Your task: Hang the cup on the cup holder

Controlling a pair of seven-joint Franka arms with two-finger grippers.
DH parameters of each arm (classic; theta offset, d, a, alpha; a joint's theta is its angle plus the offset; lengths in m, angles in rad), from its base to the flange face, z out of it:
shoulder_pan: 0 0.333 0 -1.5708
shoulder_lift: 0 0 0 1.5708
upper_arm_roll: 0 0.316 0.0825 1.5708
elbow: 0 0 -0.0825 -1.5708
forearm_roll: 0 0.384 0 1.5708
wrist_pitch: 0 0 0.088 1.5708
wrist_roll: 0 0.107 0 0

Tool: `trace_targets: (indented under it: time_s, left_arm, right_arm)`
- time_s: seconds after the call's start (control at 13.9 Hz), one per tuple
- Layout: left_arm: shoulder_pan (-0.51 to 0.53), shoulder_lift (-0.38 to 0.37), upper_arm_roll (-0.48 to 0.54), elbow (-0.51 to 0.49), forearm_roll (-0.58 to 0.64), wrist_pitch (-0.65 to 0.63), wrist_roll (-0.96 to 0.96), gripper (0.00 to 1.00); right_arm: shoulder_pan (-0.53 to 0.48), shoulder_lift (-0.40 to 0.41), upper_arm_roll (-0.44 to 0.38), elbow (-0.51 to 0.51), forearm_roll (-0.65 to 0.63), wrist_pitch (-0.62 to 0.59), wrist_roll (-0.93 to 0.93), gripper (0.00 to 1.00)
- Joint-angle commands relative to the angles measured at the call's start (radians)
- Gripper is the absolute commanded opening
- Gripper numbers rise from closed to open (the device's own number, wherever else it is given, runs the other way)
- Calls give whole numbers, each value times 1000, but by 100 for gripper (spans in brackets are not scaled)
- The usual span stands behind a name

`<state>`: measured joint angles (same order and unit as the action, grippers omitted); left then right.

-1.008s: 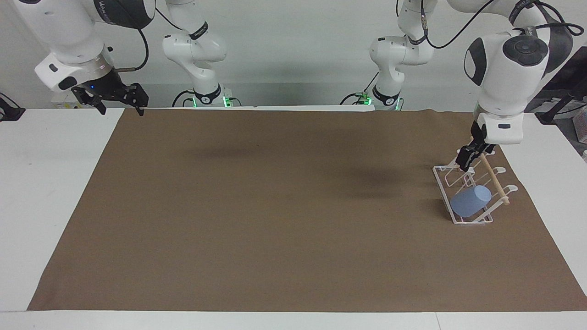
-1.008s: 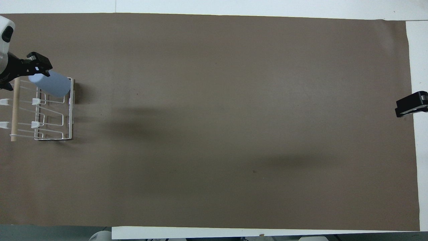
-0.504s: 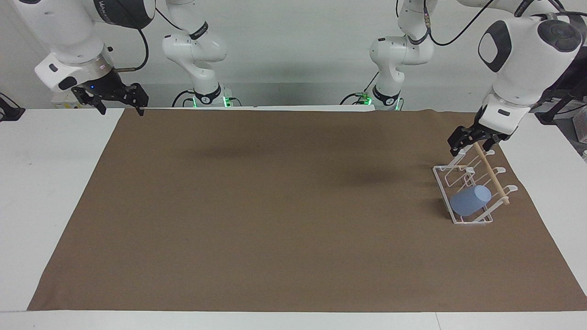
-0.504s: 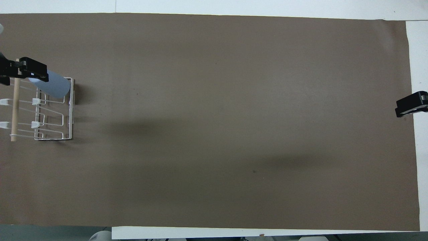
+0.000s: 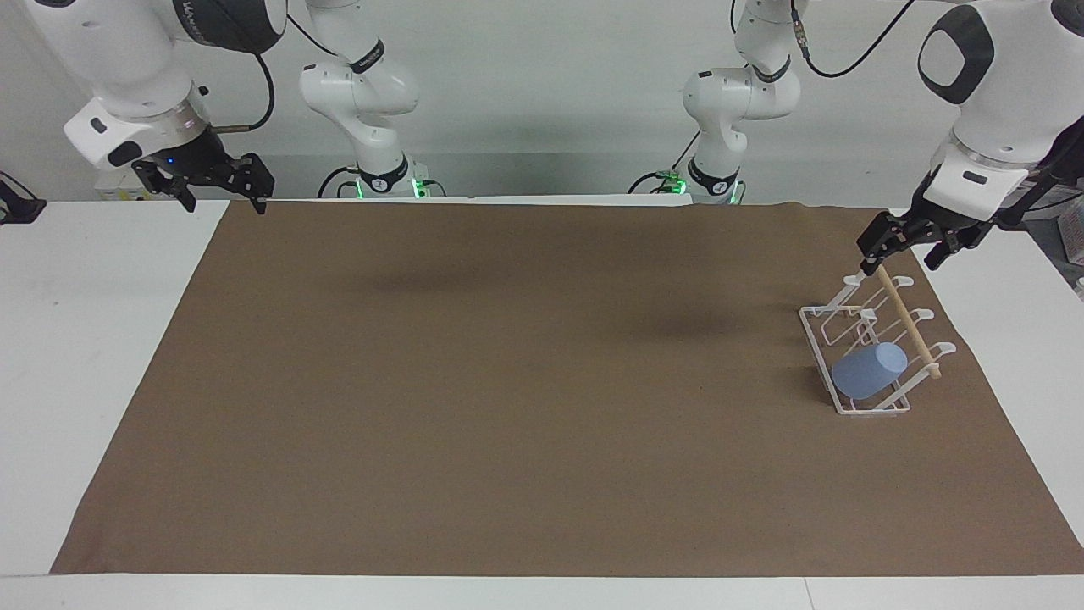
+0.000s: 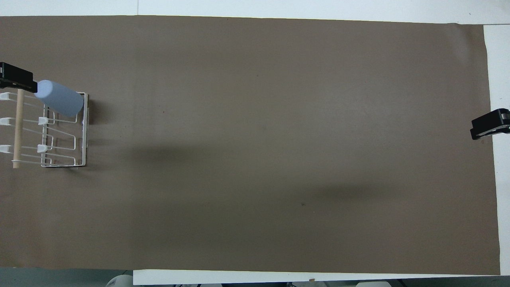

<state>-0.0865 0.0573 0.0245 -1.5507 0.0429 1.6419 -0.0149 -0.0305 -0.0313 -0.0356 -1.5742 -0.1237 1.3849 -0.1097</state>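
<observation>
The light blue cup (image 5: 868, 370) hangs tilted on a slanted loop of the white wire cup holder (image 5: 817, 356), at the end of the rack farther from the robots, toward the left arm's end of the table. A thin wooden dowel (image 5: 908, 322) lies across the loops. In the overhead view the cup (image 6: 59, 98) sits on the rack (image 6: 85, 135). My left gripper (image 5: 906, 250) is open and empty, up in the air over the rack's end farther from the robots; it shows at the edge of the overhead view (image 6: 18, 79). My right gripper (image 5: 222, 199) is open and waits.
A brown mat (image 5: 508, 381) covers most of the white table (image 5: 76, 339). The right gripper hangs over the mat's edge at the right arm's end (image 6: 484, 128).
My left gripper has lifted up off the rack and moved toward the left arm's end of the table. The cup stays on the rack. The right arm has not moved.
</observation>
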Motion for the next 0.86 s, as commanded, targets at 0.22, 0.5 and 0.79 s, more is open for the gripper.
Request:
trace_targets:
  time_s: [0.22,0.5,0.79]
  left_arm:
    - [-30,42,45,78,-83,24,21,100]
    - [-38,21,45,43,-78,-9,15,100]
    - [-35,6,43,18,-46,-7,26,100]
  right_arm:
    - [-9,-19,-1,-23,-4,-3,-11,100]
    - [-29,-21,-13,-17,52,6,-10,100]
    - [-26,-25,-32,-20,52,-17,-19,100]
